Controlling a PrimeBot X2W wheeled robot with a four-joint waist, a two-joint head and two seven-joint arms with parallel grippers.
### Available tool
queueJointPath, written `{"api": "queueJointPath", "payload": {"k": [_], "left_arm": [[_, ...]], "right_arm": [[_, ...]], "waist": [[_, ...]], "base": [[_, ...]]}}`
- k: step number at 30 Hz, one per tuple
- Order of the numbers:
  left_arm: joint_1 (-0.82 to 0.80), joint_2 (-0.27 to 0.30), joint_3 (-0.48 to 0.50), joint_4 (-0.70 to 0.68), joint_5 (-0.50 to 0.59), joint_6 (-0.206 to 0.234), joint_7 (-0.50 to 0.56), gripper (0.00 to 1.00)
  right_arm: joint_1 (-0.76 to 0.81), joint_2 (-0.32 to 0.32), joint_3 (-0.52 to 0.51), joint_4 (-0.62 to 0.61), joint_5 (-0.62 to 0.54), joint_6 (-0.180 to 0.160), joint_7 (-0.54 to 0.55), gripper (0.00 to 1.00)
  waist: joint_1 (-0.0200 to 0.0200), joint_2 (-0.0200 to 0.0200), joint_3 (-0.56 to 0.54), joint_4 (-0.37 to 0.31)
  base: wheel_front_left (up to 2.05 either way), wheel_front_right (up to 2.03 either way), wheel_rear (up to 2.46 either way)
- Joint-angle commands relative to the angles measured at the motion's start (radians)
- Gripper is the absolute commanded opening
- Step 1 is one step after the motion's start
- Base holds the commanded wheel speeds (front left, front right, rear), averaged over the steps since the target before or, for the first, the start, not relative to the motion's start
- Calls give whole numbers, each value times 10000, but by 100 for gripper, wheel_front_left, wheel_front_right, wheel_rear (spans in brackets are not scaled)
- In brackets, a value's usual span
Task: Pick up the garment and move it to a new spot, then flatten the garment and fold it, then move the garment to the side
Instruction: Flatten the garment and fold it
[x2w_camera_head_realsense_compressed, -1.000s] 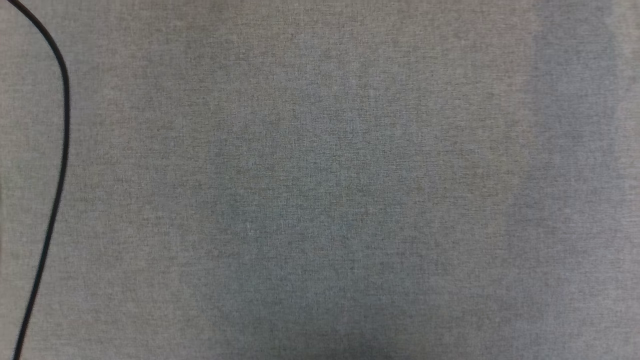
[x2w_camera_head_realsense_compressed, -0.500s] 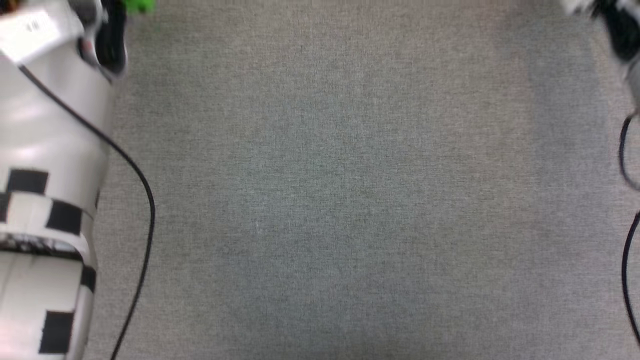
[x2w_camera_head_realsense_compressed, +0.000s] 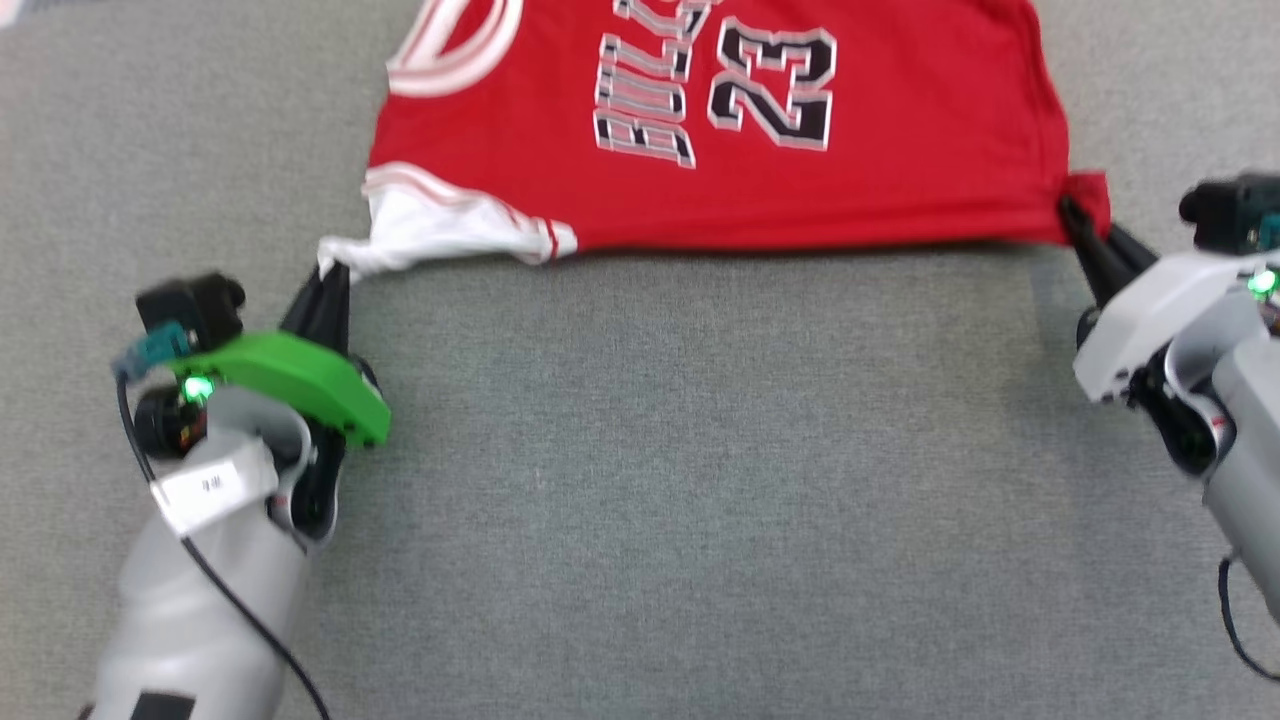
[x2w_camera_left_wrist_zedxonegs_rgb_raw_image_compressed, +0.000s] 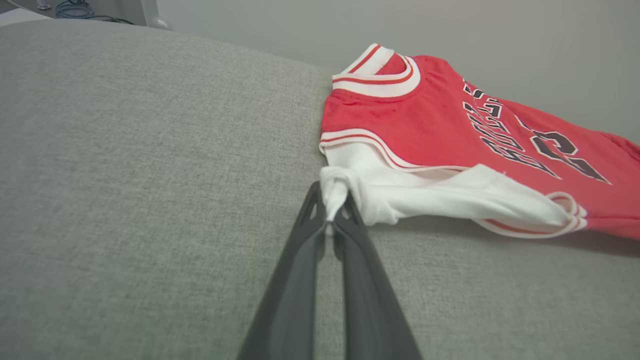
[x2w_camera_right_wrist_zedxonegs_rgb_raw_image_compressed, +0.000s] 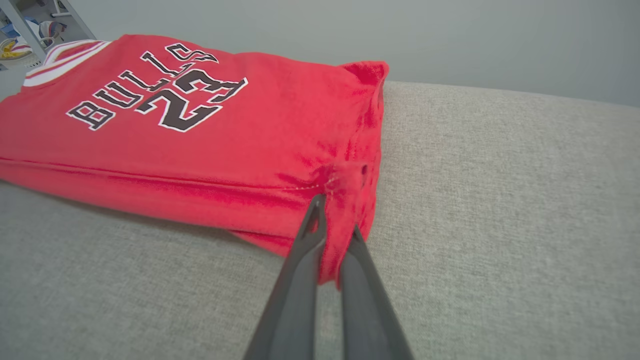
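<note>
Head view: garment (x2w_camera_head_realsense_compressed: 900, 150) stretched between left hand (x2w_camera_head_realsense_compressed: 335, 275) clamping its sleeve (x2w_camera_head_realsense_compressed: 440, 225) and right hand (x2w_camera_head_realsense_compressed: 1072, 215) clamping its corner (x2w_camera_head_realsense_compressed: 1092, 190).

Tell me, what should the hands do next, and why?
Probably lower both together: the left hand pinches the white sleeve of the soft red shirt, the right hand its hem corner, and that edge hangs above the grey fabric surface.

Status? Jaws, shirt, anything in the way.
Left jaws shut on white sleeve tip. Right jaws shut on red hem corner. Garment stretched taut between them, print up. Nothing blocking on grey surface.
</note>
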Motion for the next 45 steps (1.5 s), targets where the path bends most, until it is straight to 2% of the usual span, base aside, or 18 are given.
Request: {"api": "queueJointPath", "payload": {"k": [1, 5, 12, 21, 25, 29, 33, 36, 41, 45], "left_arm": [[490, 206, 56, -204, 152, 136, -57, 0], [1898, 417, 96, -1102, 42, 461, 82, 0], [4546, 839, 329, -3575, -321, 1443, 751, 0], [7798, 1348, 678, -7011, -789, 3037, 1979, 0], [9004, 1561, 785, -8380, -888, 3717, 2477, 0], [9887, 1725, 827, -9390, -1004, 4205, 2945, 0], [10253, 1807, 868, -10042, -1023, 4483, 3139, 0], [10057, 1844, 803, -10213, -939, 4477, 3180, 0], [8958, 1840, 544, -9928, -720, 4158, 3204, 0], [7536, 1625, 182, -9220, -546, 3675, 3160, 0]], "right_arm": [[399, -173, -51, -131, 183, -84, -14, 0], [1483, -366, -188, -614, 166, -84, -3, 0], [3486, -451, -1024, -1588, -278, -84, -123, 0], [6514, 55, -2865, -3160, -1111, -84, 650, 0], [7962, 378, -3878, -4242, -1792, -84, 1390, 0], [9203, 834, -4839, -5410, -2385, -84, 2150, 0], [10099, 1428, -5669, -6428, -2942, -84, 2829, 0], [10377, 1805, -6046, -7056, -3292, -84, 3283, 0], [10118, 2051, -6271, -7667, -3645, -84, 3888, 0], [9443, 1999, -6192, -7715, -3768, -84, 4176, 0]], "waist": [[2, -1, -1039, 40], [2, -1, -1670, 11], [2, -1, -2590, 5], [2, -1, -3403, 37], [2, -1, -3577, 64], [2, -1, -3695, 95], [2, -1, -3696, 170], [2, -1, -3617, 213], [2, -1, -3254, 218], [2, -1, -2749, 204]], "base": [[0, 0, 0], [0, 0, 0], [0, 0, 0], [0, 0, 0], [0, 0, 0], [0, 0, 0], [0, 0, 0], [0, 0, 0], [0, 0, 0], [0, 0, 0]]}}
